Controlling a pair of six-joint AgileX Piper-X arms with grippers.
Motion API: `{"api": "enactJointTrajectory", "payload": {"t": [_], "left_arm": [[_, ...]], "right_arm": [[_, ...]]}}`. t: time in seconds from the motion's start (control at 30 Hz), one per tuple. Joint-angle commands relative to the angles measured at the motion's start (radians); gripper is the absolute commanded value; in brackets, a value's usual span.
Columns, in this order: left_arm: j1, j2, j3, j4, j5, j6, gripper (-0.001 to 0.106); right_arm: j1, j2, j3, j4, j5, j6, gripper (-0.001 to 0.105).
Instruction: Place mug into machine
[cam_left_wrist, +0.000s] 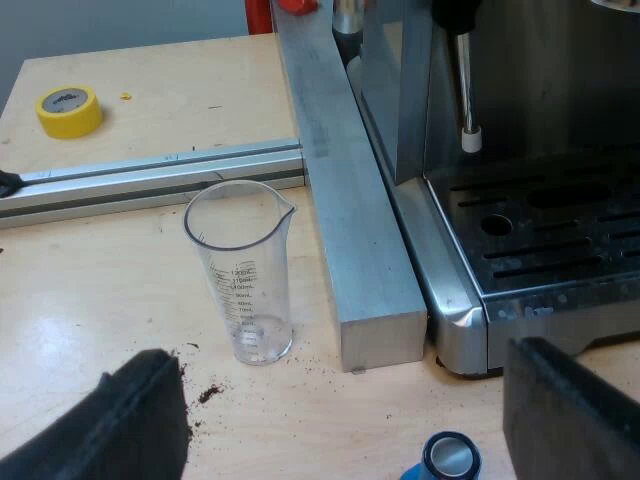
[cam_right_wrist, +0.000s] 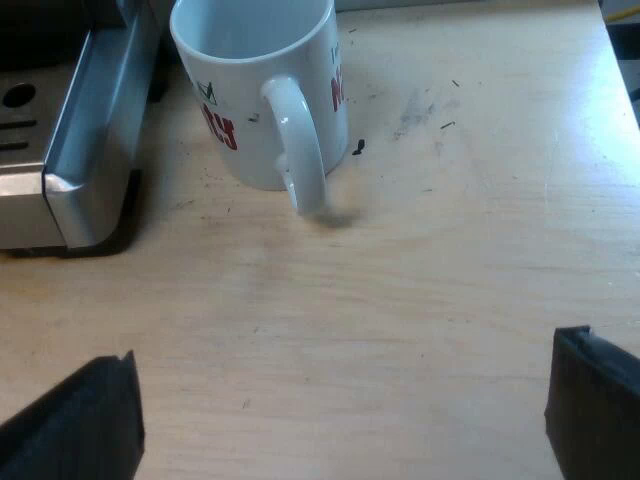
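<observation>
A white mug (cam_right_wrist: 262, 95) with red and green print stands upright on the wooden table, its handle turned toward my right gripper (cam_right_wrist: 340, 405). That gripper is open, set back from the mug with bare table between its fingers. The mug stands just beside the corner of the espresso machine's drip tray (cam_right_wrist: 75, 150). My left gripper (cam_left_wrist: 345, 420) is open too, hovering over the table near the machine's other tray corner (cam_left_wrist: 465, 325). The slotted drip tray (cam_left_wrist: 560, 235) is bare, with a steam wand (cam_left_wrist: 468, 90) hanging above it.
A clear measuring glass (cam_left_wrist: 243, 270) stands upright near an aluminium bar (cam_left_wrist: 350, 200). A blue tamper (cam_left_wrist: 448, 458) sits between my left fingers. Yellow tape roll (cam_left_wrist: 69, 109) lies beyond a metal rail (cam_left_wrist: 150, 175). Coffee grounds (cam_left_wrist: 208, 392) speckle the table. A red handle end (cam_left_wrist: 297, 6) shows at the machine.
</observation>
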Motion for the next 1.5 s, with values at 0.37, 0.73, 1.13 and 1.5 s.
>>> {"api": "enactJointTrajectory", "payload": {"t": [0.37,0.73,1.13,1.5], "left_arm": [[0.000,-0.137,-0.001,-0.015,0.041,-0.007,0.067],[-0.043,-0.054,-0.088,-0.014,0.239,-0.027,0.068],[-0.255,0.023,-0.103,-0.083,0.389,-0.023,0.068],[-0.404,0.134,0.026,-0.250,0.509,0.054,0.068]], "right_arm": [[-0.002,-0.043,-0.013,0.000,0.002,0.040,0.082],[-0.002,0.103,-0.193,0.112,-0.017,-0.012,0.082],[-0.002,0.297,-0.260,0.114,-0.119,-0.064,0.082],[-0.002,0.314,-0.206,0.065,-0.118,-0.091,0.082]]}}
